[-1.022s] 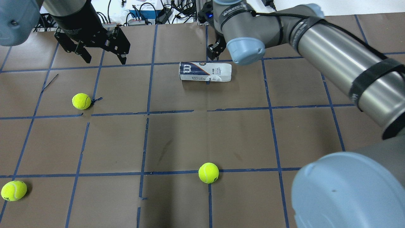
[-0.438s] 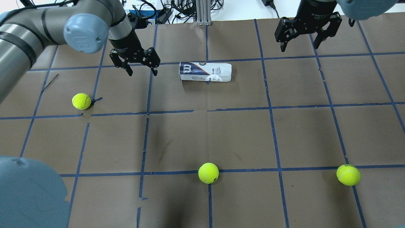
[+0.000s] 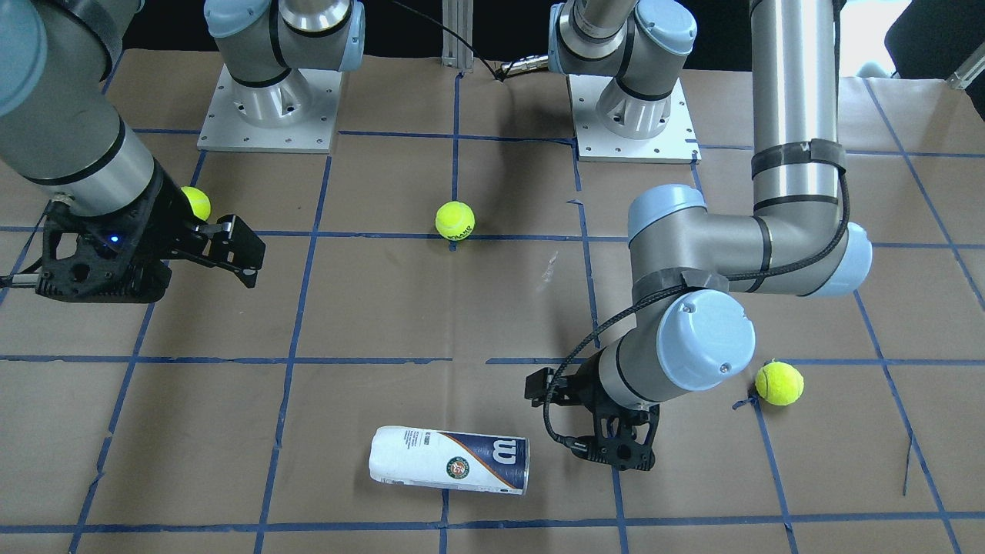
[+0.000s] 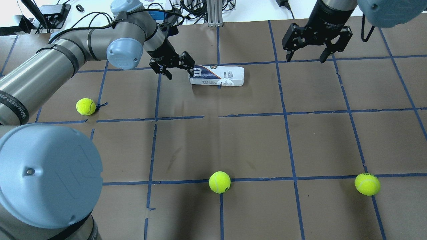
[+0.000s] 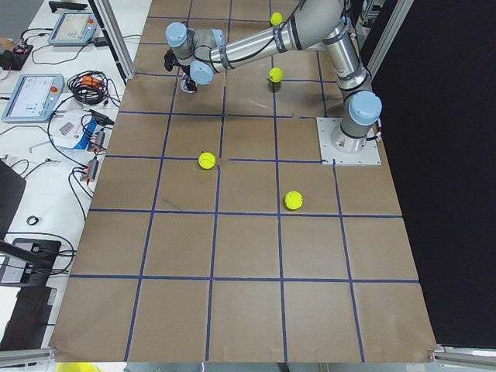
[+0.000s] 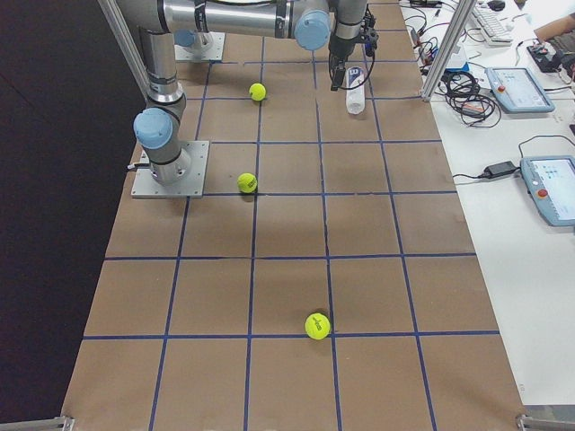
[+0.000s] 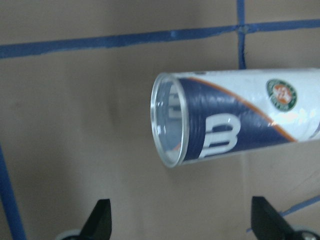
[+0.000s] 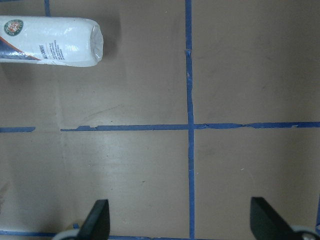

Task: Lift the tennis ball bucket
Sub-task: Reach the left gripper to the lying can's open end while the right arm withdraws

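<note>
The tennis ball bucket lies on its side on the brown table at the far middle, with its open silvery rim toward my left arm. It is a clear tube with a white-and-navy label, and it looks empty. It also shows in the front-facing view, the left wrist view and the right wrist view. My left gripper is open and empty, right at the tube's open end; its fingertips stand wide, short of the rim. My right gripper is open and empty, well off to the tube's right.
Four yellow-green tennis balls lie loose: one at the left, one at the near left, one at the near middle, one at the near right. Blue tape lines grid the table. Cables and boxes crowd the far edge.
My left gripper has swung in from the far left to the tube's open end. My right arm has pulled off the tube to the far right. The tube has not moved.
</note>
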Motion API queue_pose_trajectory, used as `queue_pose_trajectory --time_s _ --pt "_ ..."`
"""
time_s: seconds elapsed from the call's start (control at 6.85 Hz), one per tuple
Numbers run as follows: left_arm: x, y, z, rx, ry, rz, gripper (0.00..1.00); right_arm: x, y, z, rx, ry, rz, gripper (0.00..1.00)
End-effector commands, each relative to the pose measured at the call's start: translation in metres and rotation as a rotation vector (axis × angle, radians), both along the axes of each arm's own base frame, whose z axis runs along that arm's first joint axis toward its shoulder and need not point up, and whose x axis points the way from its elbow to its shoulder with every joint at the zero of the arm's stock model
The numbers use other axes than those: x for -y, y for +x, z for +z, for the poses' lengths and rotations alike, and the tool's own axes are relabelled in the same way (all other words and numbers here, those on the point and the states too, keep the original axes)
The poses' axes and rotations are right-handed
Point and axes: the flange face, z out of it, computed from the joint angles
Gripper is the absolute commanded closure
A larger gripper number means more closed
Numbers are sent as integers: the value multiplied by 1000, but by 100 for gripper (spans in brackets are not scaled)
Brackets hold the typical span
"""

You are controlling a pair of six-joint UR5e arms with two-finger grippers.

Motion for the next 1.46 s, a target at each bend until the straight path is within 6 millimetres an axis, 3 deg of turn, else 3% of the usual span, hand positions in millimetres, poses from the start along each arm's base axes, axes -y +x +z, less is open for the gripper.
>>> queue_pose_trajectory --time_s 0.0,0.15,0.29,0.44,0.58,0.73,0.88,1.02,1.17,1.31 --pt "47 27 -19 -82 15 63 3 -5 2 -5 0 32 -34 0" --pt "41 25 -43 -93 55 80 4 -8 1 -4 -7 49 -43 0" --pt "41 12 -44 -245 55 152 4 -9 -6 -1 -67 50 -111 0" --pt "40 6 -42 -315 57 193 4 -21 -9 16 -124 28 -191 0" --pt "35 6 -48 -316 72 196 4 -23 -9 16 -131 16 -182 0" --pt "33 6 -54 -316 81 195 12 -28 -9 15 -128 17 -181 0" --pt "27 -4 -55 -324 85 186 37 -26 -8 10 -123 22 -178 0" --pt "25 -13 -57 -327 55 177 55 -26 -8 14 -126 11 -177 0" --pt "25 -12 -48 -323 44 183 85 -24 -6 13 -124 -7 -153 0" --pt "22 -14 -30 -324 52 222 99 -19 -4 13 -122 -36 -140 0"
